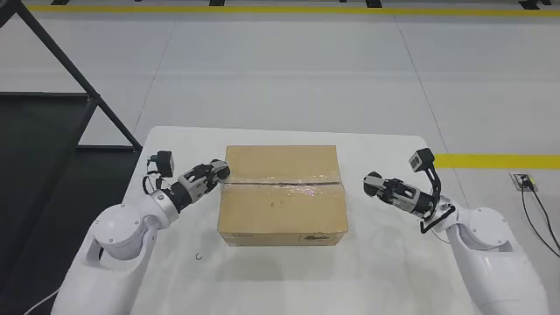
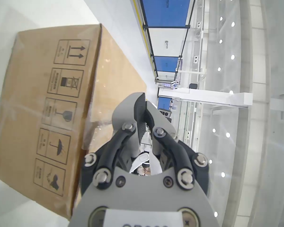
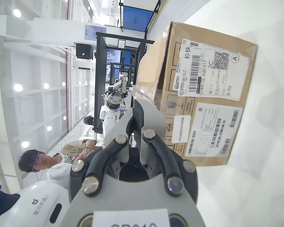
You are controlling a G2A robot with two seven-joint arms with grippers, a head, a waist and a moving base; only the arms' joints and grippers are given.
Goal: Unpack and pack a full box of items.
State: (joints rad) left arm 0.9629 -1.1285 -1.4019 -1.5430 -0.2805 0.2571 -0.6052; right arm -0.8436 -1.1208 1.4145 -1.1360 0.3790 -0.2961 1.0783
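The white table (image 1: 394,254) stands on a pale floor, with blue panels along the far wall. At its middle sits the cardboard box (image 1: 282,197), flaps down and a taped seam running across its top. My left pincer (image 1: 219,172) is at the box's left edge, right by that seam; its fingers are pressed together with nothing between them, and I cannot tell whether the tips touch the cardboard. My right pincer (image 1: 369,182) hangs near the box's right side, apart from it, fingers likewise drawn together and empty. That right face carries white shipping labels; the left face carries printed handling symbols.
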